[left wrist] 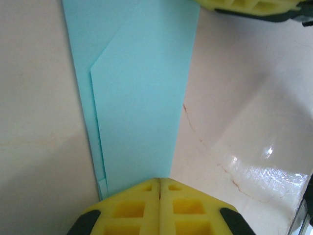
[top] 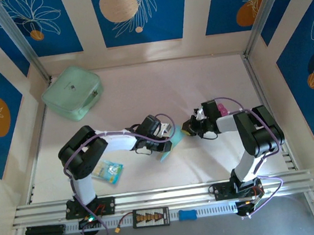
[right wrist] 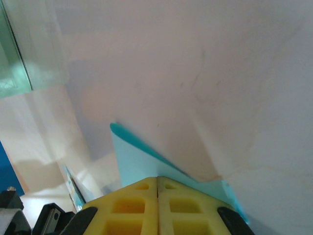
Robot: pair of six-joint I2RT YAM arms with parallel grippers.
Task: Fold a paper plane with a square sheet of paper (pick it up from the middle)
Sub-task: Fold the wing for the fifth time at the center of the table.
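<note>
The light-blue sheet of paper [left wrist: 137, 98] is folded into a long narrow strip with a diagonal crease. From above, the paper [top: 167, 149] sits mid-table between the two arms. My left gripper [left wrist: 160, 180] is shut, its yellow tips resting over the strip's near end. My left gripper [top: 172, 134] and my right gripper [top: 187, 128] nearly meet over the table. My right gripper [right wrist: 157, 178] is also shut, tips against the paper [right wrist: 132, 161], whose far edge lifts slightly. Its yellow fingers [left wrist: 244, 5] show at the strip's far end.
A mint-green lidded box [top: 73, 92] lies at the back left. A small printed blue-and-white packet [top: 107, 172] sits near the left arm's base. Patterned blue walls enclose the table, and an aluminium rail [top: 165, 195] runs along the near edge.
</note>
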